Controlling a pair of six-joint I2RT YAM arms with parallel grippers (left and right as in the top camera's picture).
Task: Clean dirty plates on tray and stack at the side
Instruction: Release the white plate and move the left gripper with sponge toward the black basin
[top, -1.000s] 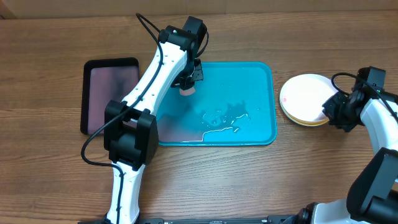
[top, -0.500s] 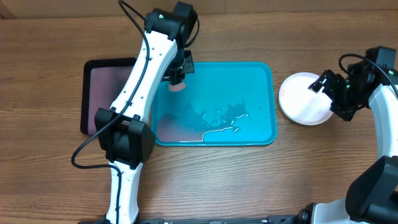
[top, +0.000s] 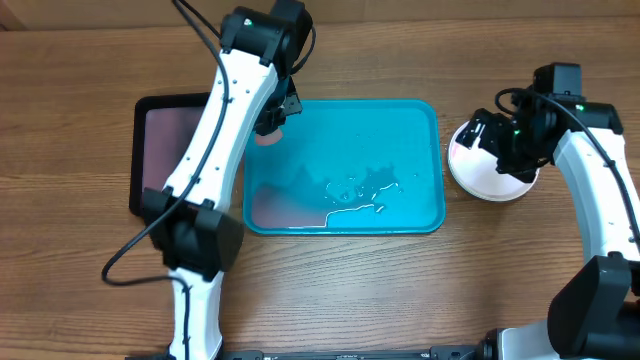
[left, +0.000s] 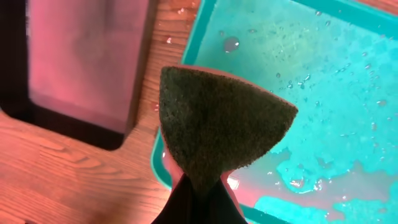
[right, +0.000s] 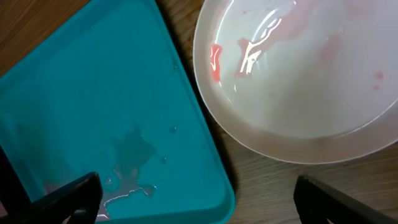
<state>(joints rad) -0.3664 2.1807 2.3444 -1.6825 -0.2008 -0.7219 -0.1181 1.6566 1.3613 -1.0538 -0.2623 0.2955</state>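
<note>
The turquoise tray (top: 400, 130) lies mid-table, wet, with no plate on it; it also shows in the wrist views (left: 323, 68) (right: 106, 93). To its right a white plate (top: 490, 172) rests on the wood, with faint red smears inside (right: 298, 81). My right gripper (top: 487, 138) hovers over the plate's left part, open and empty (right: 205, 199). Over the tray's top-left corner my left gripper (top: 272, 125) is shut on a sponge (left: 217, 124), green scouring face toward the camera, pink beneath.
A smaller black tray (top: 160, 150) with a pinkish bottom lies left of the turquoise one (left: 87, 56). A puddle of water (top: 355, 190) spreads across the turquoise tray's middle and lower left. Bare wooden table surrounds everything.
The right gripper opened, let go of the white plate and moved up over it. The left arm carried the sponge leftward to the tray's top-left corner.
</note>
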